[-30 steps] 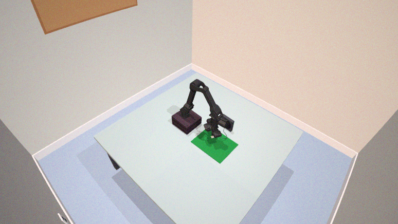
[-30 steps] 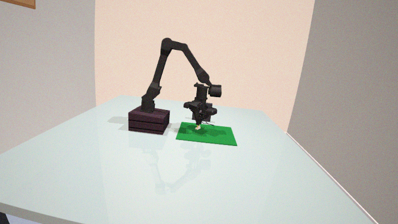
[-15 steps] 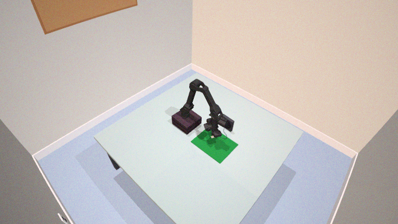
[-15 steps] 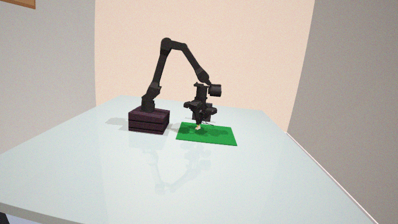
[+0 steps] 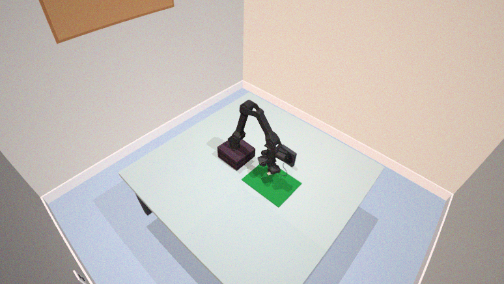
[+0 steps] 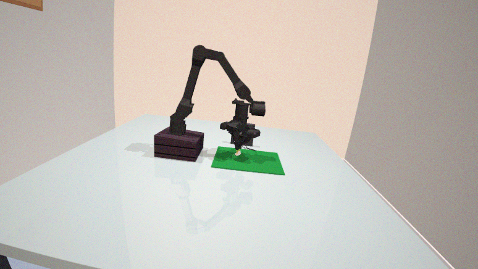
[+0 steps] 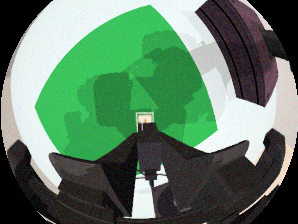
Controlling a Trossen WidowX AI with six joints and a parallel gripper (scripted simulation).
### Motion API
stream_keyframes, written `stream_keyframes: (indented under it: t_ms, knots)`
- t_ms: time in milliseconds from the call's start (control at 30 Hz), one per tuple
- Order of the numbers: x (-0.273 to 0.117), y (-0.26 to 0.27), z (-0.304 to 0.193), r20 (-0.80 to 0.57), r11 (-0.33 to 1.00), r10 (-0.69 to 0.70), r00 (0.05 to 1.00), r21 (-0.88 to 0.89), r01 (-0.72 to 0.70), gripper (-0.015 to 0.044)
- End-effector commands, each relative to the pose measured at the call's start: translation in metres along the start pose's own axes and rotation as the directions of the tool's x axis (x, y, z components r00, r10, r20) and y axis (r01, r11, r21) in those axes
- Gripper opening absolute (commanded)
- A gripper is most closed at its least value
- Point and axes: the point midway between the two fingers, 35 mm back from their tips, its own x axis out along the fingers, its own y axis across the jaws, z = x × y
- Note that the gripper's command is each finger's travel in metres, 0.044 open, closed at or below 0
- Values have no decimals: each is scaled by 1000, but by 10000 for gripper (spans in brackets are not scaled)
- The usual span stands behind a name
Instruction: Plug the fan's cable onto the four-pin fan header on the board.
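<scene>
The green board (image 5: 278, 195) (image 6: 264, 166) (image 7: 65, 100) lies flat on the table. The small pale four-pin header (image 5: 269, 173) (image 6: 238, 153) (image 7: 145, 118) stands on it. My gripper (image 5: 271, 170) (image 6: 238, 148) (image 7: 147, 136) points down over the header and is shut on the black fan plug (image 7: 149, 150). The plug's end is right at the header and covers its near part in the wrist view. How deep the plug sits, I cannot tell. The thin cable (image 5: 286, 170) runs from the plug to the dark fan (image 5: 290, 157) behind the gripper.
The arm's dark purple base block (image 5: 236, 155) (image 6: 175, 147) (image 7: 245, 55) stands beside the board. The fan stands near the board's back edge, close behind the gripper. The arm's shadow falls over the board and header area.
</scene>
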Motion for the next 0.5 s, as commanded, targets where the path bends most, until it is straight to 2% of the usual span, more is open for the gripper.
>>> stream_keyframes:
  t_ms: [0,467]
  knots:
    - [2,0,2,6,1000,0,1000,1,0,0]
    - [4,1,1,6,1000,0,1000,0,0,0]
